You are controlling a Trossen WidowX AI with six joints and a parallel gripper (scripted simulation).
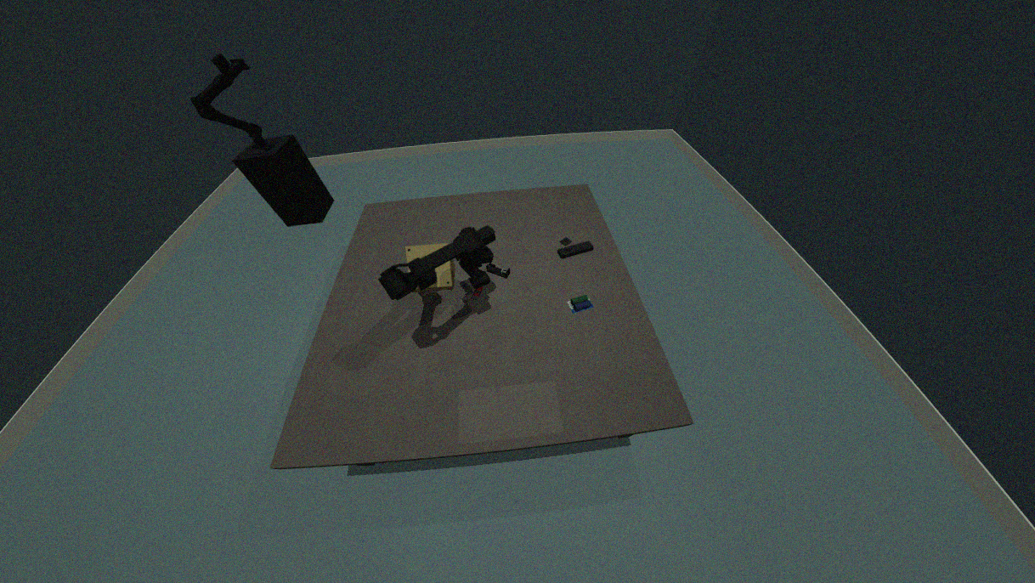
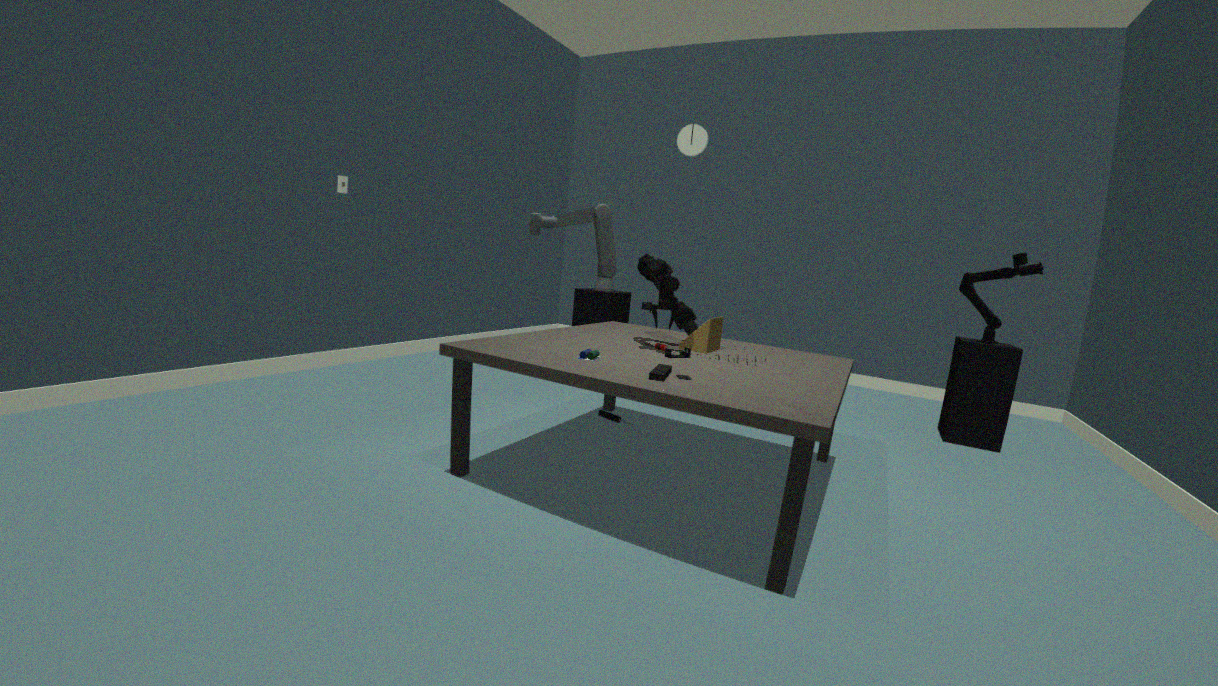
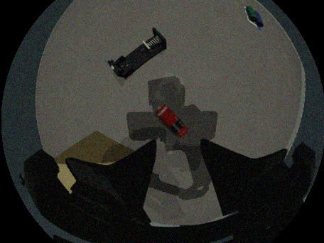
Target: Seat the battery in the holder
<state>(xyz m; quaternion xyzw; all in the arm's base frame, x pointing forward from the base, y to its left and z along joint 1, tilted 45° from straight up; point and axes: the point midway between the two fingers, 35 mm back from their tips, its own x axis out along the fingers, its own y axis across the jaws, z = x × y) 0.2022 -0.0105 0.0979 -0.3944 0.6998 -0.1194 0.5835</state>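
One red cylindrical battery [image 3: 171, 121] awaits you ahead of the parted, unladen pincer [image 3: 178, 143]; grasping, seating and releasing remain.

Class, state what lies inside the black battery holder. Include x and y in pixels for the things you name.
The battery holder [image 1: 498, 270] [image 2: 677, 356] [image 3: 140, 57] contains a coiled spring [image 3: 153, 42] at one end and no battery; the floor behind its clip end is partly hidden.

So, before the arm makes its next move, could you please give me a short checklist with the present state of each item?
Gripper open: ok.
Nothing between its fingers: ok.
Battery lying free of the holder: ok.
Holder unoccupied, spring in view: ok.
Fingers lined up to grip across the battery: not ok, it lies slantwise to them in the wrist view.
Which battery end is flat: cannot tell, too blurred.
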